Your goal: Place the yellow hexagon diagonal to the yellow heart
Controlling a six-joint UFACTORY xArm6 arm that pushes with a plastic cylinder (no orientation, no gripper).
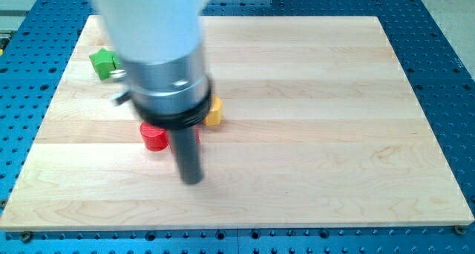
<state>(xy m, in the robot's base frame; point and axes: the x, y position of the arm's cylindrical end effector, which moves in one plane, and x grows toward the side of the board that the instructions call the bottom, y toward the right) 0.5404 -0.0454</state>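
My tip (192, 180) rests on the wooden board (312, 135) in the view's lower left part. A yellow block (214, 113) peeks out from behind the arm's body, up and to the right of the tip; its shape is hidden. A red block (154, 137), round-looking, sits just left of the rod and above the tip. The arm's white and metal body (159, 53) covers much of the upper left of the board. I see only one yellow block; whatever lies behind the arm is hidden.
A green block (104, 61) lies near the board's upper left corner. A blue perforated table (445, 53) surrounds the board. A small dark object (121, 100) pokes out at the left of the arm body.
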